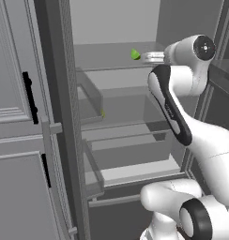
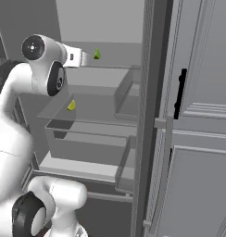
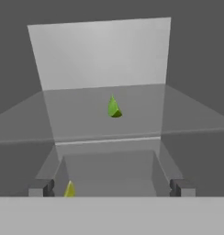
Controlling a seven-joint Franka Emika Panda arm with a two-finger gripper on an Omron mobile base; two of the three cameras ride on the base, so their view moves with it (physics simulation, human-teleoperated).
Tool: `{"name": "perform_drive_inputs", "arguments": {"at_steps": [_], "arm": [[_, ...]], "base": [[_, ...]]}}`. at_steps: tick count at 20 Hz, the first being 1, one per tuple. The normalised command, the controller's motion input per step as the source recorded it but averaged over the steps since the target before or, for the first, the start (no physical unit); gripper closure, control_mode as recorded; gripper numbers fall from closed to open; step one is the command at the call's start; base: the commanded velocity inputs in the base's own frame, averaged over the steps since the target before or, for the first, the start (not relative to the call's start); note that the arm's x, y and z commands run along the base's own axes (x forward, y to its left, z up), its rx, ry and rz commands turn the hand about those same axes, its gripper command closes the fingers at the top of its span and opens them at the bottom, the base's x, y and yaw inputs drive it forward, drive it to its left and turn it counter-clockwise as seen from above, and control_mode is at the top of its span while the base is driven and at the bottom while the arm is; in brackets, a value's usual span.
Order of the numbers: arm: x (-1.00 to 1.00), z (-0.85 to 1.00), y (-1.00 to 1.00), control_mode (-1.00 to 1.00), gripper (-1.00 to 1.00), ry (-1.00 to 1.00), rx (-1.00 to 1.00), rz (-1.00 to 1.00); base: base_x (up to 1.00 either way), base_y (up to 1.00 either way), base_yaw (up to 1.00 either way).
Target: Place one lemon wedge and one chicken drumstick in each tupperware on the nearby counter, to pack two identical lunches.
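Open hand (image 3: 111,187) short of green wedge (image 3: 114,107) on fridge shelf (image 3: 146,114)

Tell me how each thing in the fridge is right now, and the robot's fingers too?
Green wedge: resting on the upper glass shelf, untouched.
Yellow wedge: lying on the lower shelf, untouched.
Fridge door: swung open.
Robot's fingers: spread wide, holding nothing, pointed at the green wedge.
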Motion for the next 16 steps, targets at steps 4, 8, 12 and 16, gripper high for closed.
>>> {"name": "perform_drive_inputs", "arguments": {"at_steps": [4, 8, 12, 16], "arm": [[0.59, 0.06, -0.10, -1.00, -1.00, 0.13, 0.00, 0.00], [0.60, -0.06, -0.02, -1.00, -1.00, 0.17, 0.00, 0.02], [0.73, -0.26, 0.00, -1.00, -1.00, 0.05, 0.00, 0.00], [0.72, -0.25, 0.00, -1.00, -1.00, 0.00, 0.00, 0.00]], "base": [[0.00, 0.00, 0.00], [0.00, 0.00, 0.00], [0.00, 0.00, 0.00], [0.00, 0.00, 0.00]]}}
